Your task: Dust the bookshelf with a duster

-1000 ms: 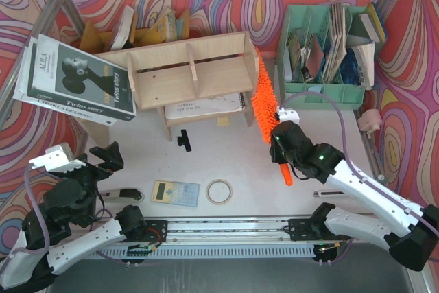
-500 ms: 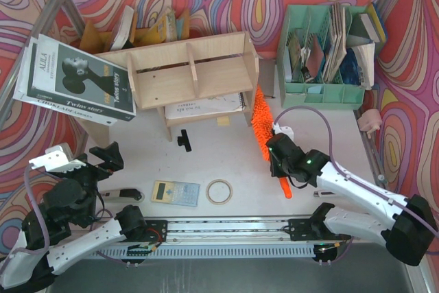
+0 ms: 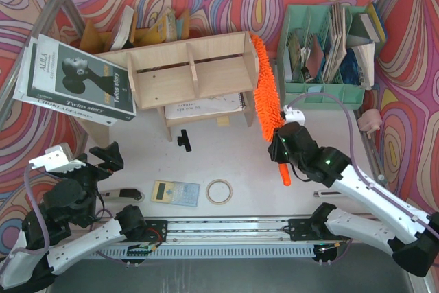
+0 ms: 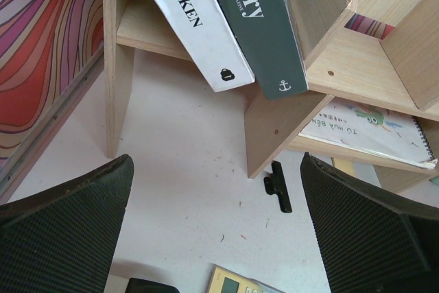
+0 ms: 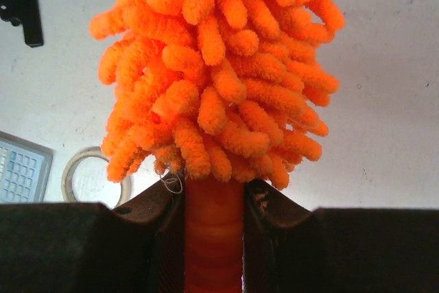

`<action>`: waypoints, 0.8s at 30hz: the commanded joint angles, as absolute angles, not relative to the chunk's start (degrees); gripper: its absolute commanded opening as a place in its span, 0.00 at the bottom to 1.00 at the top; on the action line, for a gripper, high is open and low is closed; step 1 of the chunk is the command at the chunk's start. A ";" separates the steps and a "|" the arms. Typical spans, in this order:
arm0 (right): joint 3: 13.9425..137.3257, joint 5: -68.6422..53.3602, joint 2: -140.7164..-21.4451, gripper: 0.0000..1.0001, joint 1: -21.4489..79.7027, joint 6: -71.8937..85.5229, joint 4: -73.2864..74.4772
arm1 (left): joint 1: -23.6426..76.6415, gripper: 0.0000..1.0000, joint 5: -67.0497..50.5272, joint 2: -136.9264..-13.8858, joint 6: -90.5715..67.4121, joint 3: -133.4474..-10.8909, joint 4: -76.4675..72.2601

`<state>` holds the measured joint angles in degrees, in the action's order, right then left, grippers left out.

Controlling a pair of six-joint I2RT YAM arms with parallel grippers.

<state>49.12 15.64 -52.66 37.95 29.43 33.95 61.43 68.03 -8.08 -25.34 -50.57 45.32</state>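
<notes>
My right gripper (image 3: 280, 147) is clenched on the duster (image 3: 265, 87), its jaws pinching the slim orange handle (image 5: 213, 238) just below where the fluffy head begins. The wrist view shows the plastic shaft seated squarely between the two pads. The bookshelf (image 3: 185, 73) stands toward the far edge of the table (image 3: 226, 159), left of centre. As far as I can tell from above, the duster's head lies along the shelf's right side panel (image 3: 250, 66), with its tip near the panel's far top corner and the handle end pointing back toward the near edge. I judge the duster to be very light, so weight is no worry. The trouble is the handle, which looks smooth and narrow and could twist or slide in the grip if the head drags hard on the wood. The microfibre head is soft and will give way, so I can press it on the panel without harm, but it will bend rather than push, and its strands may snag on a shelf corner. Holding close to the head seems to me the right place: short leverage and good control of the head's angle, at the cost of reach into the compartments. My left gripper (image 3: 103, 159) hangs near the table's near-left corner, jaws spread wide with nothing between them, well apart from the work.
</notes>
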 commanded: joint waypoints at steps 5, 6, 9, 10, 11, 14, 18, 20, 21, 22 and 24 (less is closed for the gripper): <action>37.33 14.34 -53.98 0.00 38.32 32.05 26.26 | 61.61 0.99 69.18 -7.47 -25.75 -50.13 45.64; 35.78 14.38 -53.56 0.00 38.32 32.20 25.00 | 61.66 0.99 69.23 -7.52 -25.64 -50.04 45.50; 33.48 12.56 -53.07 0.00 38.32 32.37 20.80 | 61.61 0.99 69.10 -7.60 -25.23 -50.01 45.02; 32.85 12.56 -53.48 0.00 38.32 32.83 20.06 | 61.61 0.99 69.11 -7.76 -25.15 -49.99 45.00; 32.10 12.52 -54.24 0.00 38.32 33.57 19.53 | 61.61 0.99 69.06 -7.86 -25.18 -50.03 45.07; 30.05 11.33 -58.44 0.00 38.31 35.28 17.13 | 61.61 0.99 69.09 -7.87 -25.27 -50.08 45.17; 29.19 10.90 -60.91 0.00 38.32 35.93 15.48 | 61.61 0.98 69.29 -7.48 -25.30 -50.09 45.18; 30.42 12.05 -60.39 0.00 38.32 35.32 16.24 | 61.61 0.99 69.41 -7.45 -25.25 -50.02 45.11; 31.27 12.64 -60.04 0.00 38.32 34.85 17.06 | 61.61 0.99 69.40 -7.47 -25.12 -50.01 44.94; 32.31 13.09 -59.44 0.00 38.32 34.34 17.79 | 61.61 0.98 69.35 -7.48 -25.06 -49.93 44.89; 34.05 13.34 -57.81 0.00 38.32 33.41 19.00 | 61.61 0.98 69.36 -7.69 -24.97 -49.97 44.80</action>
<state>29.91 10.94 -60.71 38.13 34.15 19.68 61.43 68.05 -8.08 -25.34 -50.52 45.30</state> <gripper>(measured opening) 0.333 0.985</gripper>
